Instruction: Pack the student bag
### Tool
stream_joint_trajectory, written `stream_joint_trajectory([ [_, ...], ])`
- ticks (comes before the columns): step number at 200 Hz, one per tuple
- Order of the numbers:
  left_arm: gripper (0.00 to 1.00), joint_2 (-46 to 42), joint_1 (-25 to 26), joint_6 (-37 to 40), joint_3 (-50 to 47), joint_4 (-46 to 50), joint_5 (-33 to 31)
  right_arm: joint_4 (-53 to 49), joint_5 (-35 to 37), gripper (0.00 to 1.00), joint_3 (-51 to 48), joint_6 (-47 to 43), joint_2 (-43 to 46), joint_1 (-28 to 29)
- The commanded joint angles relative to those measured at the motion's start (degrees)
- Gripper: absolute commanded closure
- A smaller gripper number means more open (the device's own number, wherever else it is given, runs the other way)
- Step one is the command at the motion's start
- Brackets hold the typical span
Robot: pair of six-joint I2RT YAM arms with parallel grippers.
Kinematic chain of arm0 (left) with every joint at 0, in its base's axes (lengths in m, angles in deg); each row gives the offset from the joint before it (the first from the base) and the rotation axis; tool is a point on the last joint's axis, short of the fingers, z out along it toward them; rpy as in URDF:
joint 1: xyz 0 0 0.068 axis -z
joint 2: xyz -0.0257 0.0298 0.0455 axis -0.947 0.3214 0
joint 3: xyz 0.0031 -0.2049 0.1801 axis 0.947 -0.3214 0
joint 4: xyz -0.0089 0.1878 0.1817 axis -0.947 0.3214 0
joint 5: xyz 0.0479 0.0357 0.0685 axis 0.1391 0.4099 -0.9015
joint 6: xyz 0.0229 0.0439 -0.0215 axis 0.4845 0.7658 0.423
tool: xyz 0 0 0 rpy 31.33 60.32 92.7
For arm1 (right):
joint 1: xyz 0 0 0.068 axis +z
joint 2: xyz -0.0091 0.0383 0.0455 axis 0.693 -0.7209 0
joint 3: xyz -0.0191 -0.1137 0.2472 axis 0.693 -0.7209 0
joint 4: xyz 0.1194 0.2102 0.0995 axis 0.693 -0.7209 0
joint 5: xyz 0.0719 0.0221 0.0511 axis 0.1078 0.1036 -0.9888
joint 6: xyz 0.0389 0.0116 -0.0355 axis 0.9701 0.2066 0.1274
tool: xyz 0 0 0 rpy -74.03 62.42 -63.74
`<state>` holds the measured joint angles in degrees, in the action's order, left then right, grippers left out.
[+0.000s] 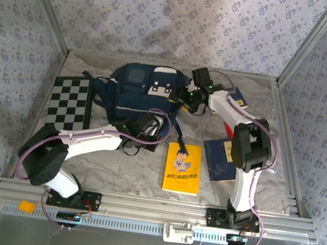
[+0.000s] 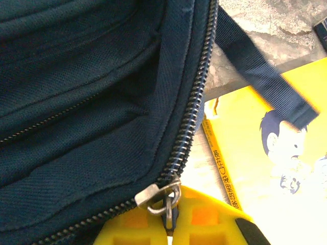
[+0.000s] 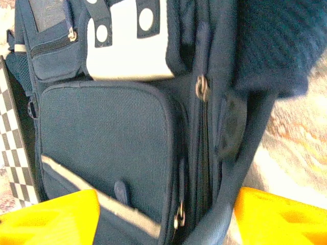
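A: On the crinkled silver table, toward the back, found the student bag flat; saw the left gripper pinching its zipper pull, the right gripper spread over it.

B: Probably called for a steady pull along the teeth, bag braced; noted the yellow book just beside.

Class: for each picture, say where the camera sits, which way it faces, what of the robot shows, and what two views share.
Top external: above and behind the arms, looking down on bag and yellow book; both arms show whole.
Left wrist: on the left arm, close on the bag's zip pull; left gripper shut on it.
Right wrist: on the right arm, facing the bag's front pockets; open right gripper at the bottom.
Shared: top and left wrist both show the yellow book.
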<state>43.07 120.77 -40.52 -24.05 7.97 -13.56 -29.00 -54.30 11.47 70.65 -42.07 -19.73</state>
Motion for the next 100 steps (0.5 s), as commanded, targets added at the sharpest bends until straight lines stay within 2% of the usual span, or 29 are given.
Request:
stream_joint_trajectory([
  [1, 1.00, 0.32, 0.09, 0.55, 2.62, -3.20, 1.31, -0.30, -1.14, 0.23, -6.30, 1.20, 8.56, 0.59],
  [40, 1.00, 0.13, 0.12, 1.37, 2.07, -3.97, 1.53, 8.65, -3.14, 0.19, -18.19, 9.70, 14.82, 4.80],
  [80, 1.00, -1.00, 0.14, 1.80, 1.67, -4.62, 2.51, 17.98, -1.43, 0.20, -21.58, 18.28, 11.49, 9.21],
  [100, 1.00, -1.75, 0.09, 2.07, 1.16, -4.85, 2.48, 22.27, 1.06, 0.25, -23.52, 21.33, 9.69, 10.46],
])
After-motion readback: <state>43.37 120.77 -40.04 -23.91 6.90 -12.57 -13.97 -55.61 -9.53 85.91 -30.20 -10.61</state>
